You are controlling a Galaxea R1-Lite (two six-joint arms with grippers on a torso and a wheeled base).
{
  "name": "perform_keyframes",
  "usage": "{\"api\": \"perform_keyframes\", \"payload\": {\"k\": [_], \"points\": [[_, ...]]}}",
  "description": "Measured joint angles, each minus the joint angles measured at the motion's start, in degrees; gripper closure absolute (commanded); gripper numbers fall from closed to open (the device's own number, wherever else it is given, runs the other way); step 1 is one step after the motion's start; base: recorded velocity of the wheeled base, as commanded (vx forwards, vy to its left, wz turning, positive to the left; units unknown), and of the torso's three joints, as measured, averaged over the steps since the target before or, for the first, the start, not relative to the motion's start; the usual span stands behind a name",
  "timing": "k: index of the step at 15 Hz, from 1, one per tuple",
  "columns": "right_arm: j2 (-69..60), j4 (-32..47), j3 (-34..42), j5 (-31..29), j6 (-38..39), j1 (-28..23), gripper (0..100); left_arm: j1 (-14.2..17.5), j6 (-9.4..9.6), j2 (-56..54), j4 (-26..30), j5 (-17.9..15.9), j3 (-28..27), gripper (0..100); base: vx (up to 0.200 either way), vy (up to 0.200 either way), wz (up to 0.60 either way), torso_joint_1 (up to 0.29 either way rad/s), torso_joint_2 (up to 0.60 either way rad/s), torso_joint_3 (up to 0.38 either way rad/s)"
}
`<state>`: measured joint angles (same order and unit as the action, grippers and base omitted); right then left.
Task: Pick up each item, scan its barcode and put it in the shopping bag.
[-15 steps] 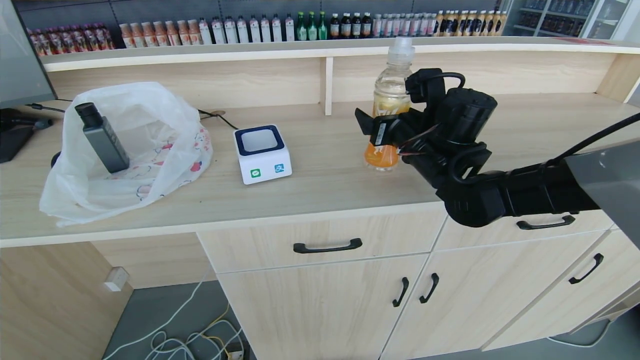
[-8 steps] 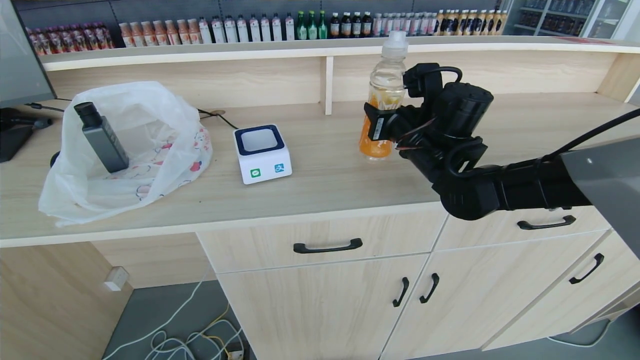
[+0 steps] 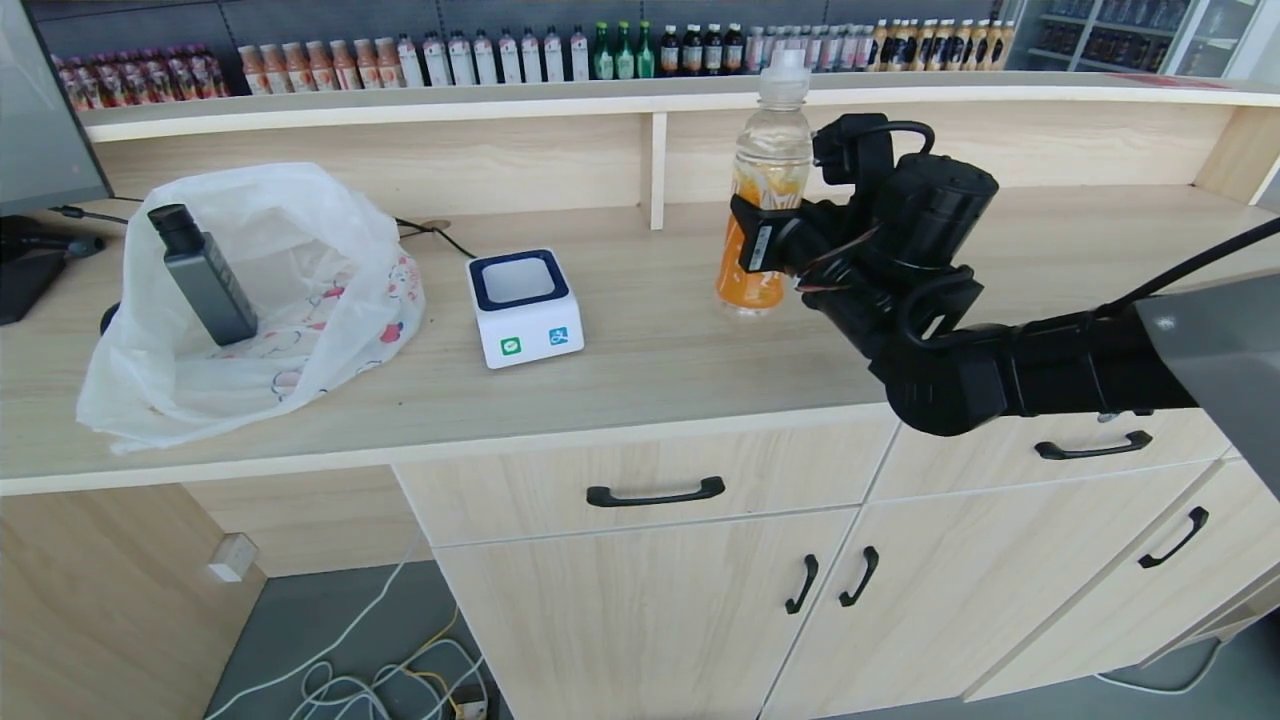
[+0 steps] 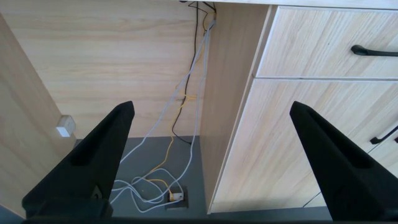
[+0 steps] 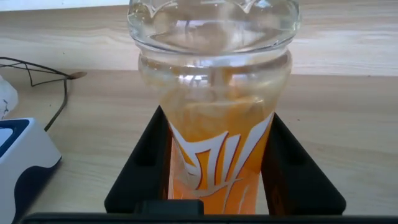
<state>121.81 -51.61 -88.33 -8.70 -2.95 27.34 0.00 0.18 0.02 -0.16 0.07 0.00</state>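
Observation:
A clear bottle with an orange label point(image 3: 765, 200) and a white cap is held upright just above the counter at the right, my right gripper point(image 3: 775, 240) shut on its middle. In the right wrist view the bottle point(image 5: 214, 124) stands between the two black fingers point(image 5: 140, 180). The white scanner box point(image 3: 524, 306) with a dark blue rim sits mid-counter to the bottle's left; its corner point(image 5: 18, 155) shows in the right wrist view. The white shopping bag point(image 3: 250, 300) lies open at the left with a grey bottle point(image 3: 205, 280) inside. My left gripper point(image 4: 211, 162) hangs open below the counter, facing the cabinet.
The wooden counter point(image 3: 650, 350) has a raised back shelf point(image 3: 640, 100) with a divider point(image 3: 657, 170) behind the scanner. A cable point(image 3: 440, 235) runs along the counter behind the bag. Dark equipment point(image 3: 30, 260) stands at the far left. Drawers and cabinet doors point(image 3: 650, 500) lie below.
My right gripper has closed on the bottle and lifted it off the counter, shifting it slightly left and up. Bag and scanner have stayed put.

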Motion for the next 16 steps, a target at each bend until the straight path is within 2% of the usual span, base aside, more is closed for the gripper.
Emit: {"api": "perform_keyframes", "payload": {"k": [4, 8, 11, 16], "points": [[-2.62, -0.06, 1.78, -0.02, -0.02, 0.29, 100, 0.00, 0.00, 0.00, 0.00, 0.00, 0.00, 0, 0.000, 0.000, 0.00, 0.000, 0.00, 0.000], [-7.06, -0.88, 10.58, -0.24, 0.35, 0.74, 100, 0.00, 0.00, 0.00, 0.00, 0.00, 0.00, 0, 0.000, 0.000, 0.00, 0.000, 0.00, 0.000], [-9.18, -5.47, 17.80, -0.60, 1.45, 0.74, 100, 0.00, 0.00, 0.00, 0.00, 0.00, 0.00, 0, 0.000, 0.000, 0.00, 0.000, 0.00, 0.000], [-10.05, -7.18, 21.77, -0.60, 1.34, 0.77, 100, 0.00, -0.02, 0.00, 0.02, -0.02, 0.00, 0, 0.000, 0.000, 0.00, 0.000, 0.00, 0.000]]}}
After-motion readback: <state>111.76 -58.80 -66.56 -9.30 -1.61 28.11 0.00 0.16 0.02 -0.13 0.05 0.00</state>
